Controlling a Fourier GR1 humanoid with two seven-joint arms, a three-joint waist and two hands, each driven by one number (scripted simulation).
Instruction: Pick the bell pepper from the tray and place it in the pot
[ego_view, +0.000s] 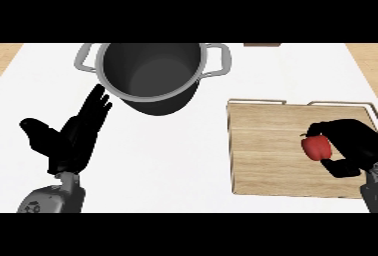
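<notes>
1. The right hand (347, 145) sits over the right part of the wooden tray (266, 150), its black fingers and thumb curled round the bell pepper (316, 148) from the right side, so the pepper is pinched between them.
2. The bell pepper is red, smooth and rounded, with a small dark stem at its top; its left face shows, the rest is hidden by the hand.
3. Whether the pepper touches the tray's floor or is lifted off it, I cannot tell.
4. The left hand (70, 137) shows at the lower left, open, fingers straight and spread upward, thumb out to the left; it holds nothing and rests still.
5. The tray is a pale, grained board with thin metal handles at its far edge.
6. The pot (151, 75) is grey metal, round and deep, with two loop handles; it stands on the white counter (170, 165), well apart from the pepper, near the left hand's fingertips.
</notes>
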